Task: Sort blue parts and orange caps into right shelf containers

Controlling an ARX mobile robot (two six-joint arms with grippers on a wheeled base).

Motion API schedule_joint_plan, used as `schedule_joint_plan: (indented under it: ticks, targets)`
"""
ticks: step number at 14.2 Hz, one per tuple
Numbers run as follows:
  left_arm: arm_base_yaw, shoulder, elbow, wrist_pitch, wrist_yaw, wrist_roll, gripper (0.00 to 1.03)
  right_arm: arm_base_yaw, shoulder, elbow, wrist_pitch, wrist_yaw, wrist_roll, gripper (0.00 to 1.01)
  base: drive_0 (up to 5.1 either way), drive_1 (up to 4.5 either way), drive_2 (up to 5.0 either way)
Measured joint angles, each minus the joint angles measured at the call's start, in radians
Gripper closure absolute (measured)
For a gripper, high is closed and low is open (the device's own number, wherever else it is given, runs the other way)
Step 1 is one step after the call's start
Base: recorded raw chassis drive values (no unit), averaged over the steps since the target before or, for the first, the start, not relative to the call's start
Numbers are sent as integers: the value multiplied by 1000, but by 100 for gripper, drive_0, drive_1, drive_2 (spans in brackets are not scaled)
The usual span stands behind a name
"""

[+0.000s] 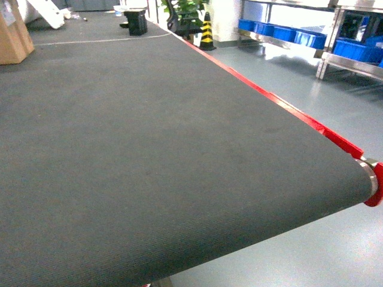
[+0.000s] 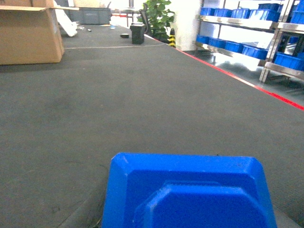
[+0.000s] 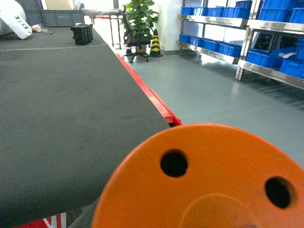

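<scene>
Belt (image 1: 149,155) fills the head view, dark grey with a red edge (image 1: 281,104); neither gripper shows there. Left wrist view has a blue part (image 2: 190,190) close under the lens; right wrist view an orange cap (image 3: 209,180) with two holes; each gripper most likely clasps its piece. Blue bins (image 3: 266,58) sit on steel shelves (image 3: 213,21) across the floor, well apart from the belt.

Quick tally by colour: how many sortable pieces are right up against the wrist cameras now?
Blue part: 1
Orange cap: 1
Total: 2
</scene>
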Motion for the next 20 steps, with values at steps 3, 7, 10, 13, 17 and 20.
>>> schedule_joint_plan:
  ticks: [3,7,10,13,17,20]
  targets:
    - [0,0,0,0,0,0,61,0,0,0,0,0,0,57,-149,-149,-149]
    - [0,0,0,0,0,0,61,0,0,0,0,0,0,57,-156,-156,-156]
    - [0,0,0,0,0,0,61,0,0,0,0,0,0,57,-163,-163,-163]
    - [0,0,0,0,0,0,61,0,0,0,0,0,0,57,-163,-163,-163]
    - [0,0,0,0,0,0,61,0,0,0,0,0,0,57,-163,-163,-163]
    - [0,0,0,0,0,0,61,0,0,0,0,0,0,57,-163,-163,-163]
